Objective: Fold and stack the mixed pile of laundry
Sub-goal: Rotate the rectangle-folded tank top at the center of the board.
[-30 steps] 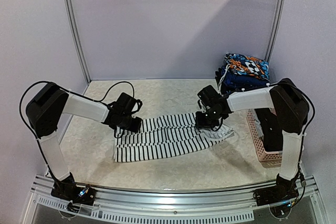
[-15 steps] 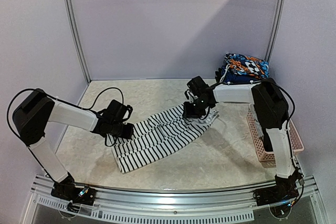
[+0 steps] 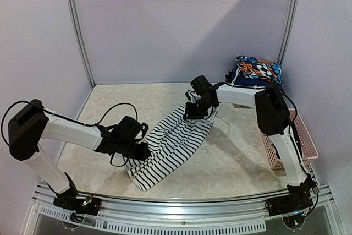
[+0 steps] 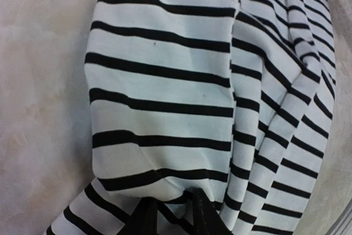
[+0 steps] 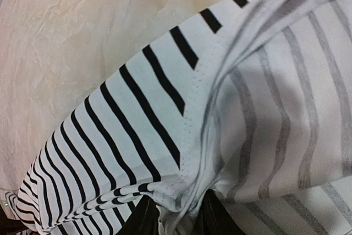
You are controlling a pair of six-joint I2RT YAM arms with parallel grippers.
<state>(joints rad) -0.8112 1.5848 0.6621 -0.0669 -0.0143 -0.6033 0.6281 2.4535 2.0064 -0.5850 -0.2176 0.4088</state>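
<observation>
Striped shirt: lay stretched between left gripper and right gripper, both pinched nearly closed on opposite ends, likely to flatten it for folding.

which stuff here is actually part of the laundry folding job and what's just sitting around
Part of the job:
- striped garment, pinched at one end by the left gripper and at the other by the right gripper
- folded patterned stack at the back right, probably laundry already done
- pink basket at the right edge

Just lying about:
- table
</observation>
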